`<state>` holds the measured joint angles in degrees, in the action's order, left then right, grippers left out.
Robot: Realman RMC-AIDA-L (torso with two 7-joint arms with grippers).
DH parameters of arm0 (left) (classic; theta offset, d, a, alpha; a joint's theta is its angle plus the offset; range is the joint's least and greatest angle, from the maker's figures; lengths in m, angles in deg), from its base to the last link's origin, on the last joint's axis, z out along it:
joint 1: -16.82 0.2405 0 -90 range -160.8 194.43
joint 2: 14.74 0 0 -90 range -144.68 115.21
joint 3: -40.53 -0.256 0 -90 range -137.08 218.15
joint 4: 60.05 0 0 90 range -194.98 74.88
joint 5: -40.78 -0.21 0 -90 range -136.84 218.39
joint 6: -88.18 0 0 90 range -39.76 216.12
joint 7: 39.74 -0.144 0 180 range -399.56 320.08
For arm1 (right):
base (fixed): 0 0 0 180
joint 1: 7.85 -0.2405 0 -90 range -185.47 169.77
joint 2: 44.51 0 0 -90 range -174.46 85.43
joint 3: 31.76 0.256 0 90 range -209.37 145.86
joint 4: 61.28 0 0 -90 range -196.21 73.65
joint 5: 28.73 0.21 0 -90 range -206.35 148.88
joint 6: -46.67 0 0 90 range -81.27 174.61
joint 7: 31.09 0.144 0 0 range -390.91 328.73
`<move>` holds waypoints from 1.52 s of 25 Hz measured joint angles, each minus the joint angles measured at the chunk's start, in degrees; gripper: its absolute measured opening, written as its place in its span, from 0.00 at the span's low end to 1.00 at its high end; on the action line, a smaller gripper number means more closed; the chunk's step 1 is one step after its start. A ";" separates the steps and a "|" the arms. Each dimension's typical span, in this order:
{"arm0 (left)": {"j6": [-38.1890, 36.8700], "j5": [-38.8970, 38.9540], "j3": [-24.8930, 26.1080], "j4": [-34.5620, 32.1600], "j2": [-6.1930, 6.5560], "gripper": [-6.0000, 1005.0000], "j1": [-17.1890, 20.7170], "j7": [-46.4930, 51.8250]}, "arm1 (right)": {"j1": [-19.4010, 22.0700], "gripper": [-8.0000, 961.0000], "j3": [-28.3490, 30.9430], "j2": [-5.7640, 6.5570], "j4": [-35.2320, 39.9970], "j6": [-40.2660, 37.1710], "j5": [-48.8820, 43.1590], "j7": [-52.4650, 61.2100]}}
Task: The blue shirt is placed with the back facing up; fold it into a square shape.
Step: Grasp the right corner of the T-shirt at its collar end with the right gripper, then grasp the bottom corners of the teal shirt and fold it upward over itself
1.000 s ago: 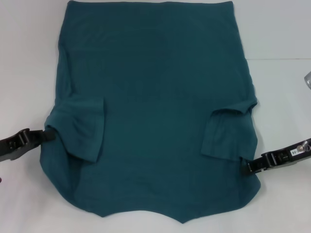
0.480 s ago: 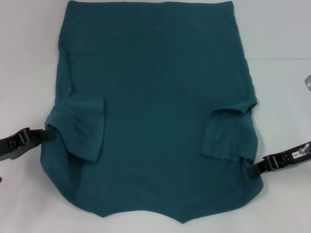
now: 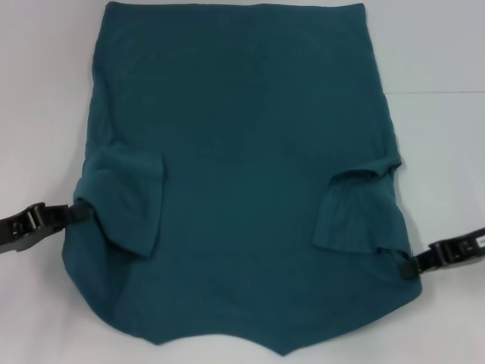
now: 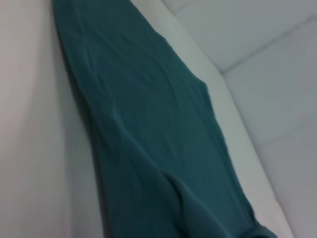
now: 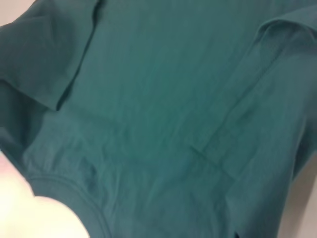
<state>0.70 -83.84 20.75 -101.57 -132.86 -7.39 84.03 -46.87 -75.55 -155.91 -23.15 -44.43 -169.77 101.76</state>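
Observation:
The blue shirt lies flat on the white table, plain side up. Its hem is at the far end and its neck points toward me. Both sleeves, left and right, are folded in onto the body. My left gripper pinches the shirt's left edge beside the folded sleeve. My right gripper pinches the right edge just below the other sleeve. The left wrist view looks along the shirt. The right wrist view is filled by the shirt with its folded sleeves.
White table surface surrounds the shirt on the left and right. A faint seam runs across the table at the right. The shirt's near tip reaches almost to the lower edge of the head view.
My right gripper has moved outward and toward me, drawing the shirt's right edge with it. The left gripper has shifted slightly toward me along the left edge.

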 joint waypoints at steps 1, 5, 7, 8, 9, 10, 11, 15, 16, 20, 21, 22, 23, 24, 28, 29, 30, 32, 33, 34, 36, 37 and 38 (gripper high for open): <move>-1.11 -0.04 -0.08 -0.58 0.08 0.03 0.27 0.08 | 0.32 0.04 0.32 0.22 0.60 -1.32 -0.01 0.00; -5.54 -0.23 0.05 -2.86 0.34 0.03 1.86 0.46 | 1.29 0.04 1.17 1.55 1.29 -5.89 -0.03 -0.01; -8.30 -1.41 0.15 -4.04 0.61 0.03 2.81 0.90 | 1.76 0.04 1.29 2.03 1.31 -7.87 -0.15 -0.23; -9.51 -2.38 0.18 -4.73 0.68 0.03 3.21 1.24 | 2.13 0.04 1.31 2.23 1.33 -9.23 -0.18 -0.58; -10.39 -3.39 0.19 -5.30 0.70 0.03 3.43 1.51 | 2.68 0.04 1.32 2.41 1.37 -11.57 -0.24 -1.41; -11.69 -4.96 0.24 -6.00 0.70 0.03 3.69 1.87 | 2.68 0.04 1.32 2.41 1.37 -11.57 -0.24 -1.41; -12.81 -6.33 0.36 -6.45 0.69 0.03 3.82 2.00 | 2.98 0.04 1.32 2.45 1.42 -12.69 -0.25 -1.80; -15.89 -9.62 0.71 -7.03 0.57 0.03 4.38 2.08 | 4.33 0.05 1.35 2.50 1.48 -15.38 -0.26 -2.66; -16.15 -9.99 0.71 -7.04 0.49 0.03 4.52 2.07 | 4.66 0.05 1.45 2.50 1.48 -15.69 -0.22 -2.84; -15.83 -10.08 0.69 -6.72 0.46 0.03 3.73 1.97 | 4.97 0.05 4.51 2.73 1.46 -14.94 -0.05 -4.10; -15.53 -10.00 0.69 -6.45 0.51 0.03 3.01 2.00 | 4.72 0.05 6.31 2.87 1.39 -13.96 0.01 -4.42; -14.91 -9.91 0.66 -5.97 0.60 0.03 1.74 2.13 | 4.28 0.05 8.30 2.95 1.27 -13.06 0.04 -4.66; -14.03 -9.88 0.70 -5.26 0.68 0.03 0.61 2.45 | 3.77 0.05 10.28 3.05 1.24 -11.94 0.18 -4.75; -13.09 -9.83 0.66 -4.51 0.77 0.03 -0.68 2.85 | 3.27 0.05 12.24 3.08 1.22 -10.57 0.39 -4.72; -5.44 -10.09 0.05 -1.15 1.12 0.03 -6.24 6.55 | 2.12 0.05 16.99 3.10 0.99 -5.61 2.76 -3.27; -3.31 -10.22 -0.34 -0.47 1.19 0.03 -7.53 7.63 | 2.05 0.05 17.34 3.10 0.96 -3.84 3.81 -2.45; -1.50 -10.28 -0.89 0.11 1.27 0.03 -8.67 8.46 | 2.01 0.05 17.52 3.10 0.94 -2.61 4.66 -1.80; 2.92 -10.30 -2.34 1.10 1.50 0.03 -11.08 10.54 | 2.07 0.05 17.56 3.08 0.80 1.30 7.11 -0.42; 4.88 -10.31 -3.08 1.39 1.70 0.03 -12.29 11.59 | 2.11 0.06 17.58 3.05 0.74 3.11 8.47 0.13; 6.31 -10.31 -3.68 1.64 1.87 0.03 -13.19 12.24 | 2.15 0.06 17.61 2.96 0.68 4.71 9.55 0.47; 9.50 -10.32 -5.24 2.40 2.46 0.03 -15.82 13.76 | 2.12 0.06 17.68 2.70 0.63 7.66 12.13 0.81; 11.21 -10.31 -5.97 2.78 2.74 0.03 -17.03 14.35 | 1.90 0.06 17.56 2.28 0.58 11.00 14.37 0.87; 12.56 -10.32 -6.60 3.13 2.93 0.03 -17.91 14.73 | 1.90 0.06 17.56 2.28 0.58 11.00 14.37 0.87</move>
<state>13.26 -94.16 14.15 -98.44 -129.93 -25.30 98.77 -44.97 -57.98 -153.62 -22.57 -33.43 -155.40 102.63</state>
